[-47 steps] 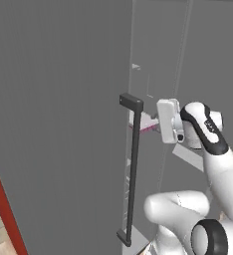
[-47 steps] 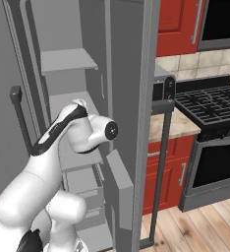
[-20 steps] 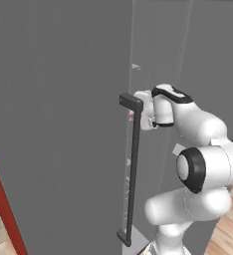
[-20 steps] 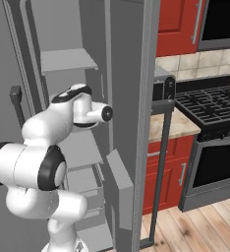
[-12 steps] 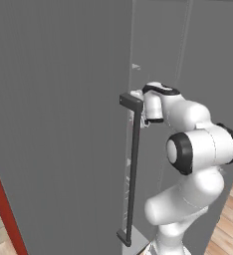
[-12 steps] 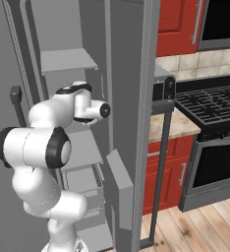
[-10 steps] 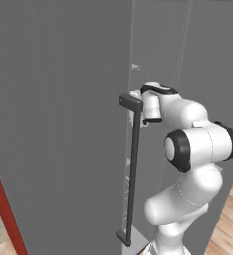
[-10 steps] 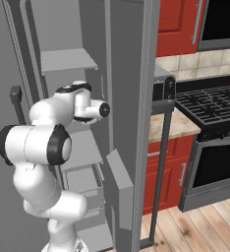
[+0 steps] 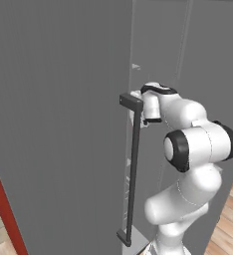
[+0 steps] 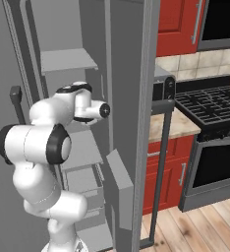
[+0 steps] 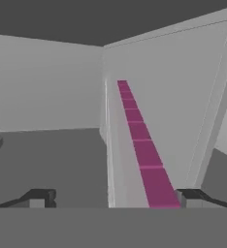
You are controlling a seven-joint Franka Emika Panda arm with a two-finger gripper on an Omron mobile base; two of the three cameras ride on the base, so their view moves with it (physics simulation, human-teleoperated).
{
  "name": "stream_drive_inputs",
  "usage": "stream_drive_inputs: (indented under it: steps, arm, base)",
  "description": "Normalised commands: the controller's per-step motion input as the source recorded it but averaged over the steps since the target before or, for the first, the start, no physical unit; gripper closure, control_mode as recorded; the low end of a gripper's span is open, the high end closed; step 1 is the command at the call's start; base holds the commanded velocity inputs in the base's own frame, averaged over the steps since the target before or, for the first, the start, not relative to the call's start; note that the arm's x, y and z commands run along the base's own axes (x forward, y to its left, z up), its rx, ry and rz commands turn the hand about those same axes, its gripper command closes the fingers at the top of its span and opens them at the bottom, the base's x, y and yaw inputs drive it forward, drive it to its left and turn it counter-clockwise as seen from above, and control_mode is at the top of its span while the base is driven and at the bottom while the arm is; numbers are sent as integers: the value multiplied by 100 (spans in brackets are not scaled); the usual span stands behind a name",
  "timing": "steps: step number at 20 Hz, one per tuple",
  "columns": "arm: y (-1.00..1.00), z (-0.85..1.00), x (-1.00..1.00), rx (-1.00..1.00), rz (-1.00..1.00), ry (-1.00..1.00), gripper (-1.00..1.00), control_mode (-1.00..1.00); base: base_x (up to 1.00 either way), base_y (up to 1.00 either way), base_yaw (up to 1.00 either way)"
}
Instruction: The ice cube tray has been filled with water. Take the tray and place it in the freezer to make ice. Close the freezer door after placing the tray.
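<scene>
**A:** Tray status?
**B:** Ice cube tray (image 11: 135, 131) lies inside the freezer (image 10: 68, 61), running away between the tips of the claw (image 11: 113, 197). The claw has just let go and is spread wide. Placing looks done.
**A:** Versus earlier?
**B:** Arm is stretched out further and reaches deeper. Freezer door (image 10: 131, 74) stands open. You withdraw next, then shut it.

The white arm (image 10: 43, 142) reaches into the open freezer (image 10: 68, 59), beside its freezer door (image 10: 131, 98).
</scene>
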Motion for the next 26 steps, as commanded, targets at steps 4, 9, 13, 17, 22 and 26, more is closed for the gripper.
stream_drive_inputs:
  steps: [4, 9, 13, 17, 22, 26]
  arm:
    - [-26, 11, -47, 0, -7, 9, -100, -100]
    - [-1, 35, -25, -2, -11, 21, -100, -100]
    - [18, 63, 5, -8, -12, 34, -100, -100]
    - [6, 44, 3, -7, -10, 38, -100, -100]
    - [0, 10, 8, -7, -6, 34, -100, -100]
    - [-7, -1, 13, -10, -3, 28, -100, -100]
  base:
    - [0, 0, 0]
    - [0, 0, 0]
    - [0, 0, 0]
    - [0, 0, 0]
    - [0, 0, 0]
    - [0, 0, 0]
